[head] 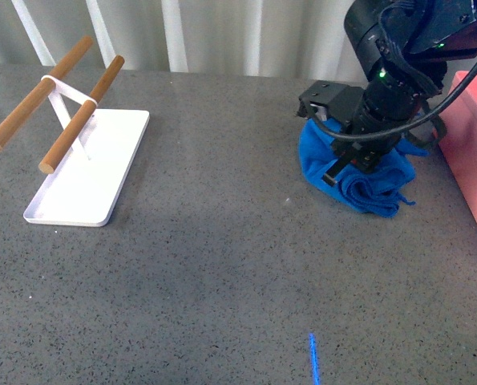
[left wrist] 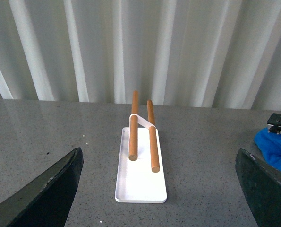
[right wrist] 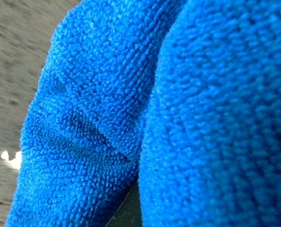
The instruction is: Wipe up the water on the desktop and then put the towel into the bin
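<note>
Front view: right gripper (head: 354, 167) fingers buried in bright blue fluffy towel (head: 378, 194), grip unclear; left gripper (left wrist: 158, 156) wide open, empty. You risk folds slipping short of salmon-pink plastic bin (head: 474, 152) beside fingers.

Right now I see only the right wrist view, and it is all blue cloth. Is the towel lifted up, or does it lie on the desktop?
Observer: In the front view the towel lies bunched on the desktop, with the right arm's jaws pressed down into it.
Operator: Where is the bin from there?
Observer: The pink bin stands to the robot's right of the towel, at the edge of the picture. Only part of it shows.
Operator: And is the left arm busy?
Observer: No. The left wrist view shows its jaws open with nothing between them, facing the white tray with two wooden rods.
</note>
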Controlling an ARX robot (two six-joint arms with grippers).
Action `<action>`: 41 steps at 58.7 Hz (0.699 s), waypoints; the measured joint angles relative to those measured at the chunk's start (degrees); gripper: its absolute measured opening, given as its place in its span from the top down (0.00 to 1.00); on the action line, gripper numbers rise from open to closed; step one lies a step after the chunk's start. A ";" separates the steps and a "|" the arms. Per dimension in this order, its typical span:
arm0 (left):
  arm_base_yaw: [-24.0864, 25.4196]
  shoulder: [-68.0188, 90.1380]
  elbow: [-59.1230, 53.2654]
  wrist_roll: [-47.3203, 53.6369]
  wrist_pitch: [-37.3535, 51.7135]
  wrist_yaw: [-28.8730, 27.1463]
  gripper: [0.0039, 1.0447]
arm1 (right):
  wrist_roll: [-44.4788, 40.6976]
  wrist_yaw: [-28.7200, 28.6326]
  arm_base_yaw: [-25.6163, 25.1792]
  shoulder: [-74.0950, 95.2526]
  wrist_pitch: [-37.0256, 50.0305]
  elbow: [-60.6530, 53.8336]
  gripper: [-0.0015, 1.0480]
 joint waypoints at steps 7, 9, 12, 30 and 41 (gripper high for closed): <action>0.00 0.00 0.00 0.00 0.00 0.00 0.06 | 0.13 -3.54 2.84 -2.34 1.29 -4.07 0.96; 0.00 0.00 0.00 0.00 0.00 0.00 0.06 | 0.13 -4.11 3.37 -2.97 1.60 -5.16 0.96; 0.00 0.00 0.00 0.00 0.00 0.00 0.06 | 0.13 -4.98 3.98 -3.82 1.97 -6.67 0.96; 0.00 0.00 0.00 0.00 0.00 0.00 0.06 | 0.07 -9.40 2.60 -11.17 3.82 -17.27 0.96; 0.00 0.00 0.00 0.00 0.00 0.00 0.06 | -2.05 -9.94 0.20 -19.02 3.52 -22.82 0.96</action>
